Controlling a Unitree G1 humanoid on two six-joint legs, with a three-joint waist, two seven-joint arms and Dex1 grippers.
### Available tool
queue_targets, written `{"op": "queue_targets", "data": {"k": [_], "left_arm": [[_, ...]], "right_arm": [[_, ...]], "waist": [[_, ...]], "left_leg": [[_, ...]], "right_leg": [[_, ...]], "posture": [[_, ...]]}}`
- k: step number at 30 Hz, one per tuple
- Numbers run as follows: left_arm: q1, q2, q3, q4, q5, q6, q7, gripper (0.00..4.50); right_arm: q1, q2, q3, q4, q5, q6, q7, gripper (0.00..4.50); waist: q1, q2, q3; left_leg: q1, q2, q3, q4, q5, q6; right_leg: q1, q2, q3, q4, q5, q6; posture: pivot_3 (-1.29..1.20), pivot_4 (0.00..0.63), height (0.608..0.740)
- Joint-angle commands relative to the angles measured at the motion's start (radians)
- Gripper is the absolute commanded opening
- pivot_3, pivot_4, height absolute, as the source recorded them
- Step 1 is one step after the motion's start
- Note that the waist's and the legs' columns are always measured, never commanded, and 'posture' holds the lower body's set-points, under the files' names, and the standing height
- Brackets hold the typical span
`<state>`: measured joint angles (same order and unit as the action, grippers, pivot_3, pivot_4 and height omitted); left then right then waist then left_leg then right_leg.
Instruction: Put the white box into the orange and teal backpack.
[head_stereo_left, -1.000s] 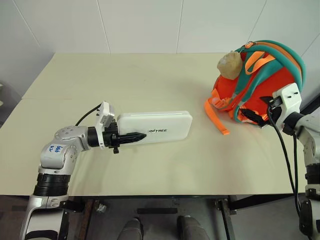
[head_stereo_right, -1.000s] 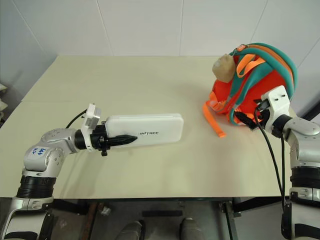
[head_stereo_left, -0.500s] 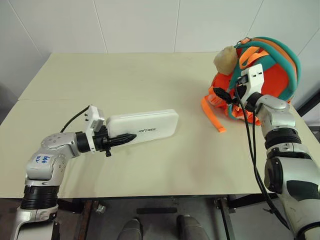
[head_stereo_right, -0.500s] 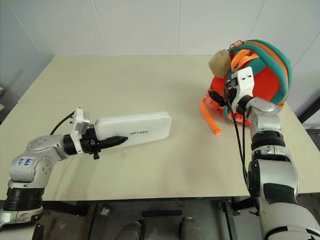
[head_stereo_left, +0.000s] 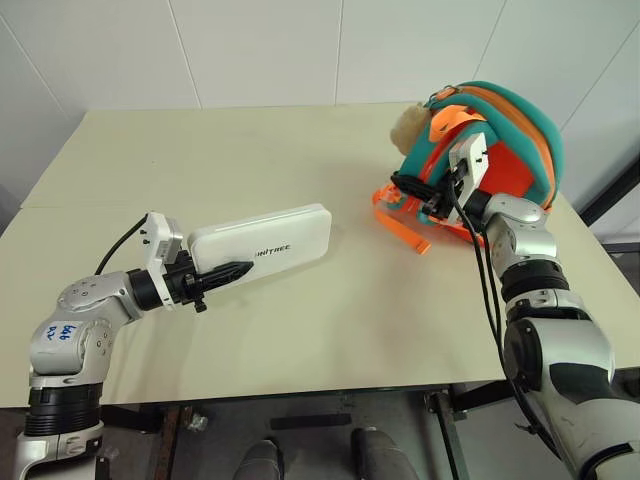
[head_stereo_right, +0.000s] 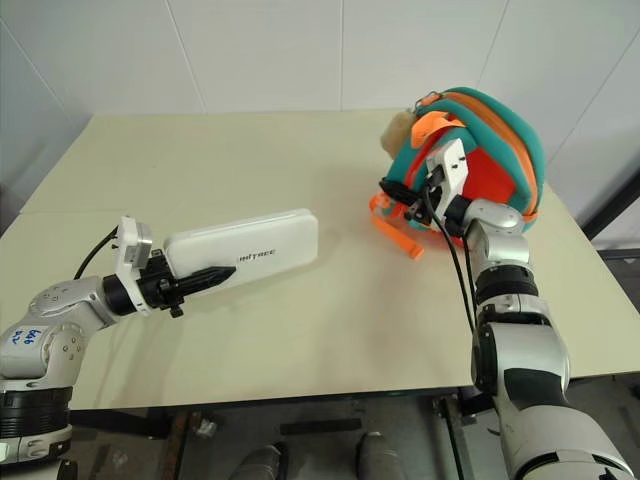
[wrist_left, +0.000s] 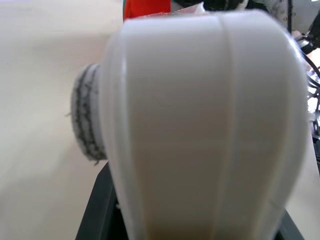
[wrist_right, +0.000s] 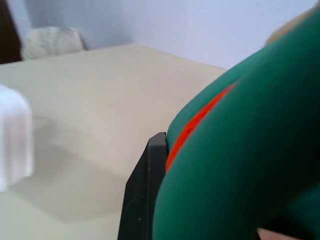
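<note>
The white box (head_stereo_left: 265, 237) is long and flat with dark lettering on its lid. My left gripper (head_stereo_left: 222, 273) is shut on its near left end and holds it just above the table, its far end aimed at the backpack. In the left wrist view the box (wrist_left: 200, 125) sits between the fingers. The orange and teal backpack (head_stereo_left: 510, 125) stands at the table's far right, with a tan plush charm (head_stereo_left: 408, 125) on it. My right gripper (head_stereo_left: 408, 190) is at the backpack's left front, shut on a teal strap (wrist_right: 250, 150); one black finger (wrist_right: 145, 200) presses against that strap.
An orange webbing strap (head_stereo_left: 400, 222) trails from the backpack onto the beige table (head_stereo_left: 300, 330). Open tabletop lies between the box and the backpack. White wall panels stand behind the table's far edge.
My right gripper swung left from the backpack's near right side to its left front and closed on the teal strap. The left gripper still holds the box, drawn slightly left. The camera view shifted.
</note>
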<state>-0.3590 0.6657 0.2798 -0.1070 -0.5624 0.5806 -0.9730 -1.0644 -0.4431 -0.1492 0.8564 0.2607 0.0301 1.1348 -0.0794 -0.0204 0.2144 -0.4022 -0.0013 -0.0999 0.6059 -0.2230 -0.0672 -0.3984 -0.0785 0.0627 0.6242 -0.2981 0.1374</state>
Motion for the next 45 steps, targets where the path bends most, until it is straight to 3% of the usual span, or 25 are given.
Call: {"op": "queue_targets", "data": {"k": [1,5,10,20,29,36,40,45], "left_arm": [[0.011,0.033,0.057,0.013,-0.026,-0.019,-0.003,1.32],[0.032,0.052,0.070,0.061,-0.012,-0.045,-0.013,1.32],[0.048,0.072,0.082,0.102,-0.010,-0.071,-0.018,1.32],[0.085,0.079,0.086,0.086,-0.026,-0.078,-0.027,1.32],[0.086,0.065,0.095,0.071,-0.032,-0.084,-0.009,1.32],[0.089,0.067,0.111,0.057,-0.044,-0.088,-0.002,1.32],[0.066,0.066,0.103,0.052,-0.052,-0.094,-0.005,1.32],[0.046,0.078,0.108,0.003,-0.095,-0.077,-0.029,1.32]], "right_arm": [[0.099,0.003,0.061,-0.415,0.145,0.243,0.098,0.02],[0.235,-0.060,0.091,-0.821,0.327,0.553,0.101,0.02],[0.335,-0.167,0.104,-0.998,0.446,0.745,0.134,0.02],[0.373,-0.367,0.112,-0.976,0.534,0.871,0.291,0.02],[0.329,-0.384,0.106,-1.012,0.599,0.940,0.282,0.02],[0.478,-0.420,0.041,-1.227,0.772,1.052,0.230,0.02],[0.527,-0.444,0.067,-1.250,0.738,1.011,0.238,0.02],[0.520,-0.458,0.109,-1.134,0.610,0.905,0.244,0.02]], "waist": [[-0.001,0.000,0.000],[0.000,0.000,0.000],[0.017,0.000,0.000],[0.049,0.000,0.000],[0.051,0.000,0.000],[0.054,0.000,0.000],[0.051,0.000,0.000],[0.052,-0.001,0.000]], "left_leg": [[0.000,0.000,0.000,-0.001,0.000,0.000],[-0.004,0.001,0.000,-0.002,0.000,0.000],[-0.005,0.001,0.000,-0.002,0.000,-0.001],[-0.005,0.000,0.002,-0.001,0.000,0.000],[-0.005,0.000,0.002,-0.001,0.000,0.000],[-0.007,0.001,0.002,-0.002,-0.001,0.000],[-0.006,0.000,0.002,0.000,-0.001,0.000],[-0.006,0.001,0.002,0.004,-0.001,0.001]], "right_leg": [[-0.001,0.000,0.000,0.000,0.000,0.000],[-0.008,0.000,0.000,0.004,-0.002,-0.002],[-0.010,0.000,0.001,0.005,-0.002,-0.003],[-0.009,0.000,0.001,0.003,-0.002,-0.003],[-0.010,0.000,0.001,0.002,-0.002,-0.003],[-0.010,0.000,0.000,0.001,-0.003,-0.003],[-0.010,-0.001,0.000,0.002,-0.002,-0.003],[-0.008,0.000,0.000,0.003,-0.002,-0.003]], "posture": [[0.00,0.150,0.740],[0.00,0.150,0.740],[0.00,0.150,0.740],[0.00,0.150,0.740],[0.00,0.150,0.740],[0.00,0.150,0.740],[0.00,0.150,0.740],[0.00,0.150,0.740]]}}
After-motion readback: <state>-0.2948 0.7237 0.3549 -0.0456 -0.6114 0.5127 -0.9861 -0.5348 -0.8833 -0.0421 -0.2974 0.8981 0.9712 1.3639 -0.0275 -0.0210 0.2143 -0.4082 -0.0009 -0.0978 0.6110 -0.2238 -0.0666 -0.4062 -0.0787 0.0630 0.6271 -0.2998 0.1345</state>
